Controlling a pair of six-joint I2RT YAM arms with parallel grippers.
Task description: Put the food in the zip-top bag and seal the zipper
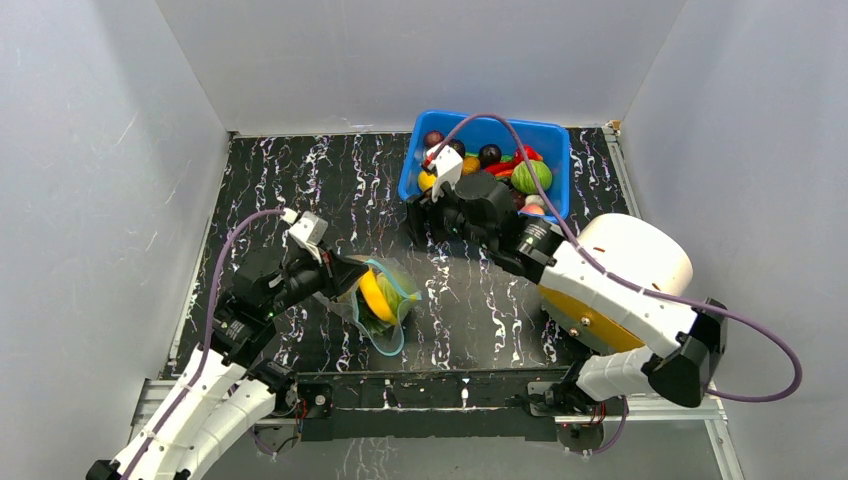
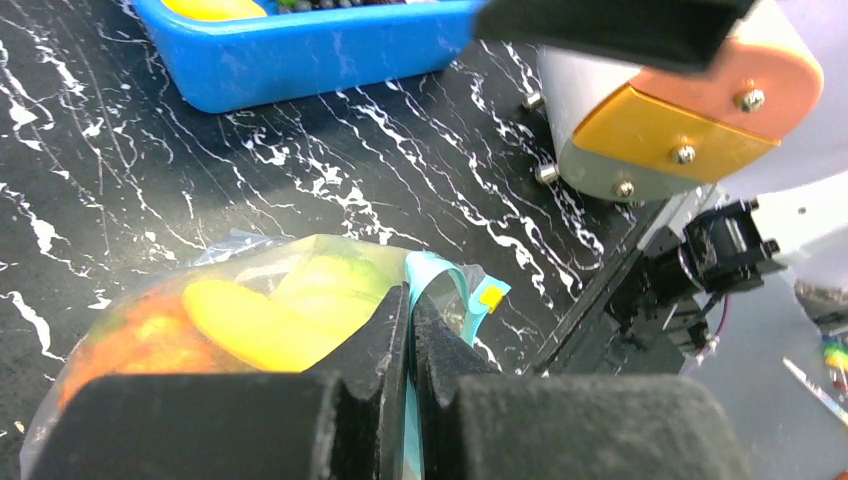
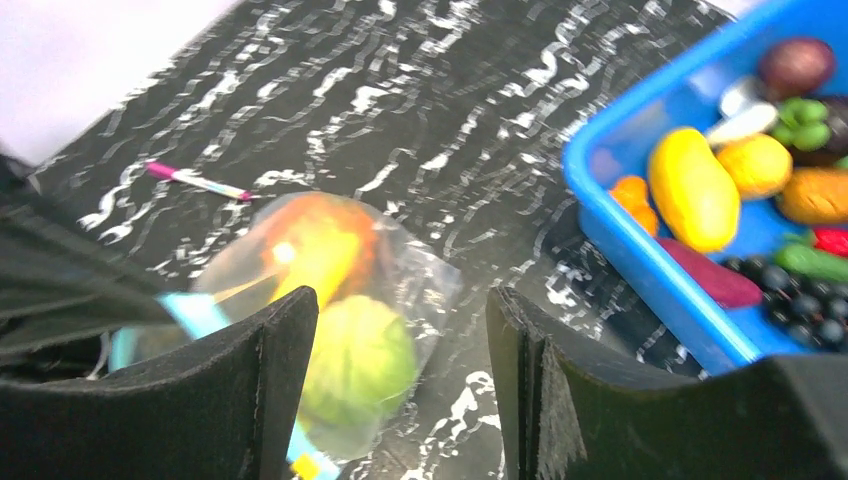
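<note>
Both left gripper [image 2: 410, 300] fingers pinch the crinkly zip-top bag [image 1: 385, 298] at its teal zipper [image 2: 440, 285]; the right gripper [image 3: 400, 300] gapes wide beside the blue bin [image 2: 300, 55].

Black white-veined table [image 1: 480, 300], blue bin [image 1: 492, 127], teal-edged clear zip-top bag [image 1: 349, 304], yellow-orange-green food [image 1: 373, 294]

Left arm [image 1: 205, 415] and right arm [image 1: 610, 290]: white shells, black joints, purple cables [image 1: 490, 116]; the right reaches over a white cabinet with a yellow drawer.
</note>
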